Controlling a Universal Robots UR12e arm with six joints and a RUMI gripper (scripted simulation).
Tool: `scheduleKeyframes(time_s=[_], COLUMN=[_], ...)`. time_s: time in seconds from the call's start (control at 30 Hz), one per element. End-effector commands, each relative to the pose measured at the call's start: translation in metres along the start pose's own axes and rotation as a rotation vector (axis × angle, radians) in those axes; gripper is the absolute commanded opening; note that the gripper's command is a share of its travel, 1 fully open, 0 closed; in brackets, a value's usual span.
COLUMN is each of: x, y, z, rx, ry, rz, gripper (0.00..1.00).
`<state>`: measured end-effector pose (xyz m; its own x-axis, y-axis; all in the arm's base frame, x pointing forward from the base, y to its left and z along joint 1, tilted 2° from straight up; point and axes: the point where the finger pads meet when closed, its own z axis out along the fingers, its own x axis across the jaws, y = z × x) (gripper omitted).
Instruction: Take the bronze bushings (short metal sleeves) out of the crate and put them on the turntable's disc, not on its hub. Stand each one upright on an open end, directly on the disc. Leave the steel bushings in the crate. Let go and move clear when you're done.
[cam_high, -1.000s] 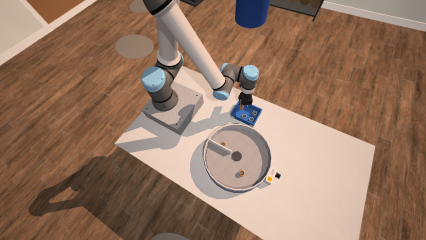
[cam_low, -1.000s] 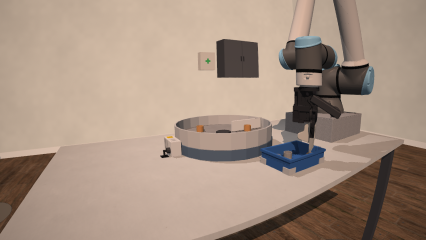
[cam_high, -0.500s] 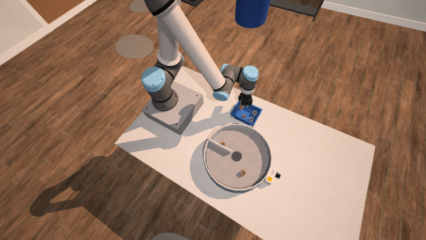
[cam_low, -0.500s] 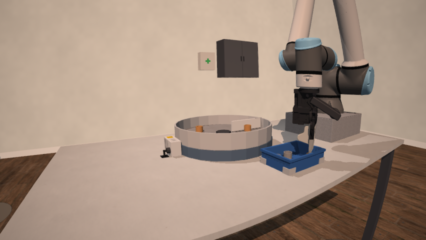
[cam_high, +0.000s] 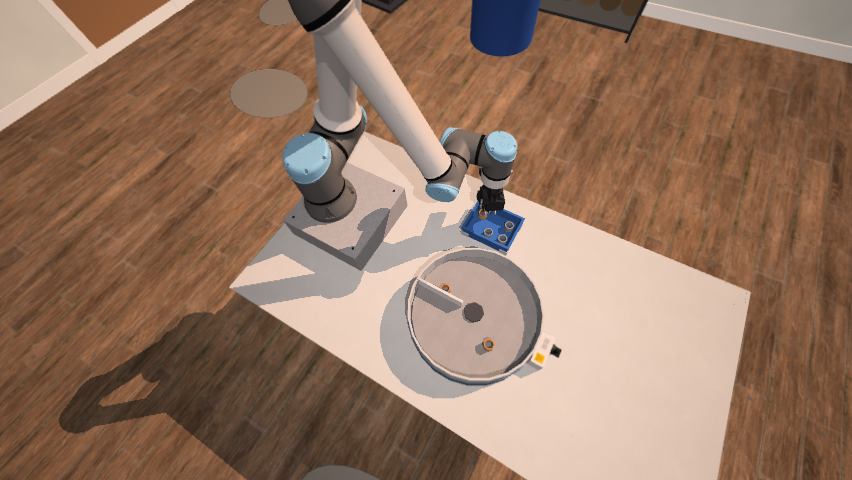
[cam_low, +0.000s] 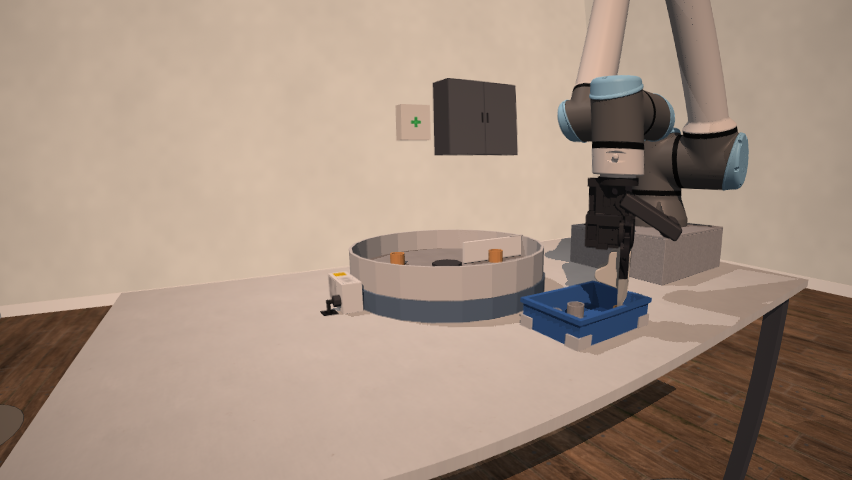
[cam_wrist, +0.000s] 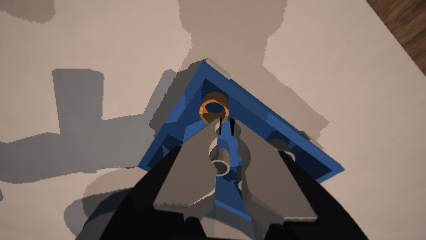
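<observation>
While the gripper (cam_wrist: 225, 125) hangs down inside the crate (cam_wrist: 280, 120), its two fingers sit almost together with only a thin slit between them. As far as I can see they're gripping nothing. The tips are right at the near edge of the one bronze bushing (cam_wrist: 214, 109) left in the crate, touching or just short of it; I can't tell which from the wrist view.

That bushing stands upright, long axis vertical, with an open end facing straight up so you look down the bore. It's a short orange-brown sleeve with a brighter ring at the top lip and a dark hole. It sits in the crate corner farthest from the turntable (cam_high: 530, 298), tucked against the two walls there.

Three steel bushings (cam_high: 488, 231) fill the rest of the crate, grey and also standing on end. One of them shows between the finger blades in the wrist view.

Out of the crate, two more bronze ones are already upright on the disc (cam_high: 441, 321). One (cam_high: 488, 344) is on the side far from the crate, past the dark hub (cam_high: 472, 311). The other (cam_high: 444, 287) is on the crate side of the hub, just beside the pale divider wall. Neither is on the hub.

The crate is blue with pale corner feet and sits on the table (cam_high: 626, 357) just beside the turntable's rim.
</observation>
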<state>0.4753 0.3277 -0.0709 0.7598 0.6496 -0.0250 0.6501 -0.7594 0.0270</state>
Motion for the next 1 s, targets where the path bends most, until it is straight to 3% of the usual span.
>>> scheduleKeyframes(time_s=[0.0,0.47,0.97], x=[0.001,0.001,0.001], y=[0.000,0.000,0.000], z=[-0.001,0.001,0.020], rx=[0.000,0.000,0.000], ry=[0.001,0.001,0.001], rz=[0.000,0.000,0.000], gripper=[0.06,0.06,0.06])
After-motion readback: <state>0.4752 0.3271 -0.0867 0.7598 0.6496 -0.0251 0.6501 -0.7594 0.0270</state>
